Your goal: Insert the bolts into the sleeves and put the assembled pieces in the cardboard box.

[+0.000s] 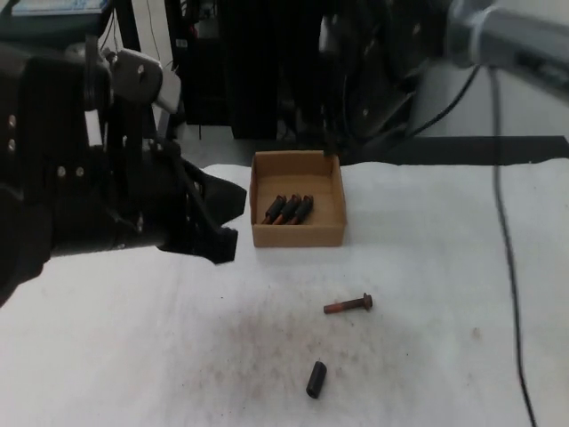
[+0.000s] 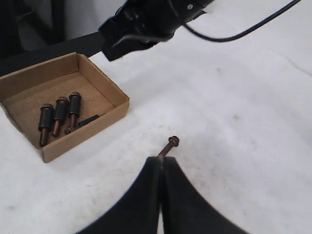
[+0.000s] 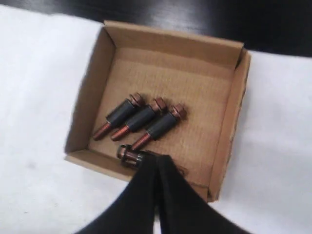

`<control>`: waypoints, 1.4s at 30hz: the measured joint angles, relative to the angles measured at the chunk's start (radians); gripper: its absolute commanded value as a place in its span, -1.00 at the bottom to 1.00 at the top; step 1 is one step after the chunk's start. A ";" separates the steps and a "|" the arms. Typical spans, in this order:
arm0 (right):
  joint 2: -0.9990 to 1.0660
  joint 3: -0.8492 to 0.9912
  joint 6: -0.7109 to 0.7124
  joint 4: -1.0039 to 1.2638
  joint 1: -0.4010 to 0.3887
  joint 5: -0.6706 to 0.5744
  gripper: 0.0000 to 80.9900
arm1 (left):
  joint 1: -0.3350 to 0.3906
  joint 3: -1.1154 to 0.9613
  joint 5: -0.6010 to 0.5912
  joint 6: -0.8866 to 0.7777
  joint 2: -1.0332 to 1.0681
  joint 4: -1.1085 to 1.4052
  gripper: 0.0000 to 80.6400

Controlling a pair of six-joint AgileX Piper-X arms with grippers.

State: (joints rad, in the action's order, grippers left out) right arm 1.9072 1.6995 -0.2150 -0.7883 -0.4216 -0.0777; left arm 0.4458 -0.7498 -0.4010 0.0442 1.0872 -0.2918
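**High view.** Nearest the camera, the black left arm (image 1: 116, 196) occupies the left side above the white cloth (image 1: 444, 294). On the cloth a dark sleeve (image 1: 316, 379) lies nearest. A loose bolt (image 1: 348, 305) lies a little farther off and slightly to the right, apart from the sleeve. Farther still stands the cardboard box (image 1: 298, 233), which holds three assembled pieces (image 1: 289, 210) side by side, heads toward the far right. **Left wrist view.** The left gripper (image 2: 161, 161) hangs over the cloth, fingers pressed together with nothing between them. The loose bolt lies just beyond the fingertips, its head pointing away. The box stands on the far side of the gripper. Beside the three pieces, a fourth piece (image 2: 83, 121) lies along the inside of the near wall. The right arm (image 2: 146, 19) hangs past the box. **Right wrist view.** The right gripper (image 3: 155, 158) hangs above the box's near wall, fingers pressed together and holding nothing. The fourth piece lies on the box floor, partly hidden by the fingertips. The other three pieces lie parallel in the middle of the box.
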 measured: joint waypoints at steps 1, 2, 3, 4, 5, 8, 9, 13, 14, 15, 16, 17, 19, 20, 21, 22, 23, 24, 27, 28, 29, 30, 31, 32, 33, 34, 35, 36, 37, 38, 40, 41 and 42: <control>-0.032 -0.027 -0.009 0.022 -0.001 0.000 -0.98 | 0.006 0.000 0.016 0.007 -0.008 -0.011 -1.00; -0.073 -0.050 -0.014 0.036 -0.003 0.000 -0.98 | 0.012 0.000 0.026 0.012 -0.016 -0.020 -1.00; -0.113 -0.079 -0.020 0.050 -0.006 -0.002 -0.98 | 0.018 0.000 0.032 0.014 -0.022 -0.030 -1.00; -0.155 -0.140 -0.025 0.065 -0.008 -0.002 -0.98 | 0.022 0.000 0.034 0.016 -0.024 -0.039 -1.00; -0.189 -0.147 -0.025 0.065 -0.009 -0.002 -0.98 | 0.028 0.000 0.033 0.015 -0.027 -0.051 -1.00; -0.309 -0.327 -0.035 0.073 -0.008 -0.003 -0.98 | 0.039 0.000 0.016 0.015 -0.026 -0.077 -1.00; -0.355 -0.380 -0.040 0.074 -0.008 -0.003 -0.98 | 0.045 0.000 -0.023 0.018 -0.026 -0.093 -1.00; -0.569 -0.610 -0.088 0.108 -0.008 -0.008 -0.98 | 0.093 0.000 -0.226 0.086 -0.026 -0.128 -1.00; -0.620 -0.657 -0.100 0.118 -0.008 -0.016 -0.98 | 0.107 0.000 -0.237 0.107 -0.026 -0.128 -1.00; -0.683 -0.710 -0.108 0.130 -0.008 -0.030 -0.98 | 0.124 0.000 -0.231 0.132 -0.026 -0.128 -1.00; -0.743 -0.757 -0.115 0.136 -0.008 -0.050 -0.98 | 0.139 0.000 -0.204 0.153 -0.022 -0.122 -1.00; -0.793 -0.789 -0.117 0.139 -0.008 -0.066 -0.98 | 0.148 0.000 -0.179 0.167 -0.014 -0.113 -1.00; -0.862 -0.829 -0.122 0.142 -0.008 -0.088 -0.98 | 0.155 -0.008 -0.156 0.174 0.003 -0.101 -1.00; -0.911 -0.856 -0.124 0.142 -0.008 -0.100 -0.98 | 0.158 -0.022 -0.144 0.174 0.032 -0.096 -1.00; -1.028 -0.873 -0.126 0.137 -0.008 -0.111 -0.98 | 0.160 -0.073 -0.134 0.164 0.111 -0.100 -1.00; -1.080 -0.890 -0.127 0.128 -0.008 -0.118 -0.98 | 0.160 -0.073 -0.133 0.161 0.120 -0.100 -1.00; -1.124 -0.903 -0.127 0.118 -0.008 -0.123 -0.98 | 0.160 -0.112 -0.133 0.156 0.177 -0.115 -1.00; -1.155 -0.910 -0.127 0.105 -0.008 -0.127 -0.98 | 0.160 -0.157 -0.136 0.149 0.239 -0.137 -1.00; -1.244 -0.922 -0.127 0.059 -0.008 -0.116 -0.98 | 0.162 -0.307 -0.145 0.146 0.412 -0.231 -1.00; -1.268 -0.924 -0.127 0.041 -0.008 -0.104 -0.98 | 0.162 -0.355 -0.147 0.153 0.461 -0.261 -1.00; -1.291 -0.924 -0.127 0.019 -0.008 -0.083 -0.98 | 0.166 -0.414 -0.147 0.169 0.514 -0.307 -1.00; -1.310 -0.924 -0.127 -0.006 -0.008 -0.059 -0.98 | 0.169 -0.479 -0.147 0.196 0.569 -0.360 -1.00; -1.310 -0.924 -0.127 -0.029 -0.008 -0.042 -0.98 | 0.182 -0.586 -0.143 0.228 0.658 -0.438 -1.00; -1.327 -0.924 -0.122 -0.056 -0.005 -0.021 -0.98 | 0.192 -0.643 -0.108 0.287 0.703 -0.482 -0.99; -1.343 -0.924 -0.114 -0.082 0.000 -0.009 -0.98 | 0.219 -0.736 -0.052 0.351 0.779 -0.547 -0.98; -1.356 -0.924 -0.106 -0.107 0.007 -0.001 -0.98 | 0.235 -0.773 -0.019 0.390 0.812 -0.572 -0.95; -1.365 -0.924 -0.097 -0.127 0.014 0.005 -0.98 | 0.248 -0.805 0.016 0.432 0.841 -0.591 -0.89; -1.373 -0.924 -0.088 -0.147 0.025 0.006 -0.98 | 0.259 -0.825 0.049 0.461 0.861 -0.602 -0.82; -1.380 -0.926 -0.079 -0.163 0.037 0.009 -0.98 | 0.272 -0.846 0.082 0.495 0.884 -0.613 -0.74; -1.385 -0.925 -0.072 -0.174 0.048 0.011 -0.98 | 0.284 -0.863 0.113 0.526 0.903 -0.620 -0.66; -1.398 -0.925 -0.057 -0.190 0.082 0.012 -0.98 | 0.301 -0.882 0.154 0.574 0.930 -0.624 -0.43; -1.405 -0.927 -0.049 -0.194 0.099 0.013 -0.98 | 0.306 -0.886 0.167 0.588 0.940 -0.622 -0.31; -1.412 -0.926 -0.037 -0.198 0.117 0.013 -0.98 | 0.310 -0.890 0.176 0.596 0.948 -0.621 -0.22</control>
State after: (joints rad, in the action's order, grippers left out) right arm 0.4950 0.7734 -0.2523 -0.9858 -0.3044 -0.0649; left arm 0.7557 -1.6396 -0.2253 0.6398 2.0356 -0.9129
